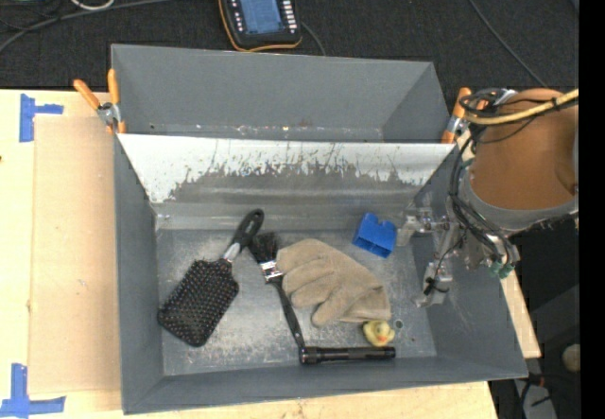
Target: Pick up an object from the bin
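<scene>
bin edges: grey metal bin [132,218] with sloped walls. The back wall is scratched up and the floor is speckled.

open room: I've got a bare strip of floor along the back wall, plus a bare patch in the right-hand corner. The left wall crowds the hairbrush a bit.

gripper: the gripper [435,292] hangs low over that bare right patch, close to the right wall and not over any of the things. I can't tell how far open it is, or whether it has hold of anything.

nearest thing: blue block [376,235], hard-looking plastic with boxy corners, just to the left of the gripper and a bit further back.

also close: small yellow-green lump [378,332], rounded, down by the front edge and touching the glove.

glove: beige glove [326,277], soft and rumpled, lying flat mid-floor.

tool: thin black-handled tool [284,299] with a bristly head, running along the glove's left side down to the front wall. A black bar lies along that wall, and I can't tell if it's part of the same piece.

hairbrush: black paddle hairbrush [200,299] with a studded face, tilted, handle pointing back and to the right.

arm pose: comes in from the right over the rim, with the orange cover [520,157] bulging above the wrist and the gripper pointing down.
</scene>
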